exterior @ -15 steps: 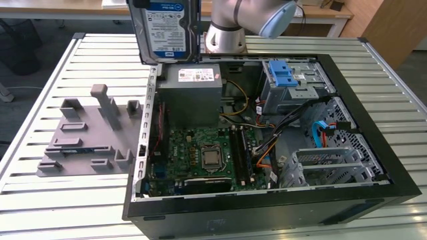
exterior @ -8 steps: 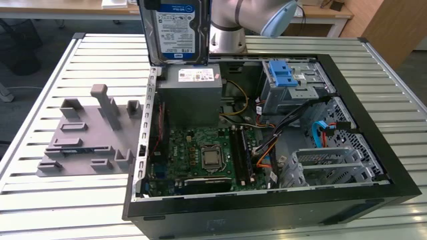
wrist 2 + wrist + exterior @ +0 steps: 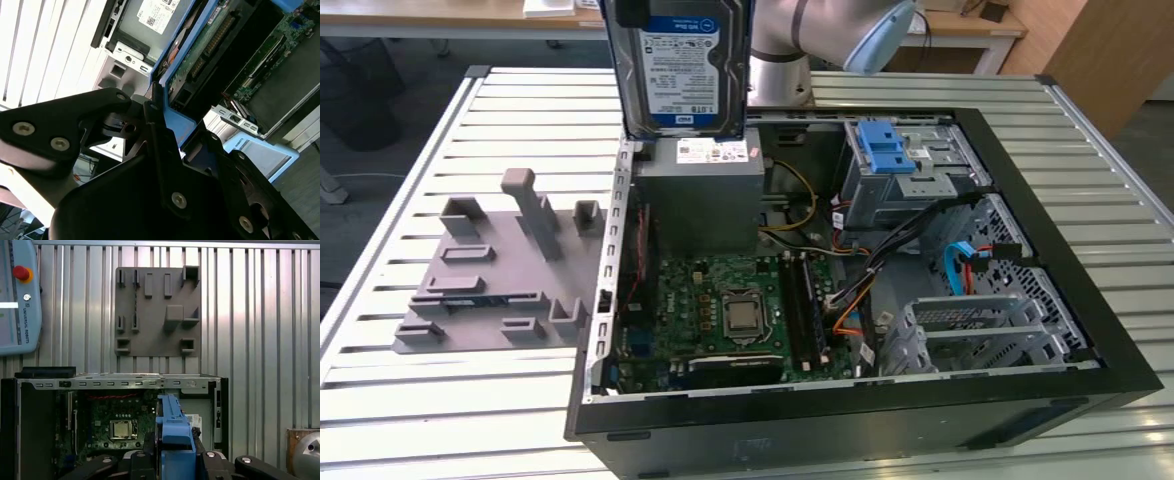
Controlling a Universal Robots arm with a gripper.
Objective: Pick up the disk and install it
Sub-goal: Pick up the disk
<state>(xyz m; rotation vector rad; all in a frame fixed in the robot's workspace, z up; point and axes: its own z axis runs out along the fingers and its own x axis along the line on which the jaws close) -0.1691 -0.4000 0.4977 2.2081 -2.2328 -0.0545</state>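
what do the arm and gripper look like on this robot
The arm is a smooth silver-grey cylinder with a light blue joint cap. The gripper is matte black, built of flat angular linkage plates fastened with round silver screws.

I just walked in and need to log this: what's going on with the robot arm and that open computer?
The arm's gripper has its fingers shut on the blue rail of the disk, holding it upright in the air above the open computer case, near the grey metal box with the white sticker. The disk is not yet installed. A grey fixture plate lies beside the case on the slatted table.
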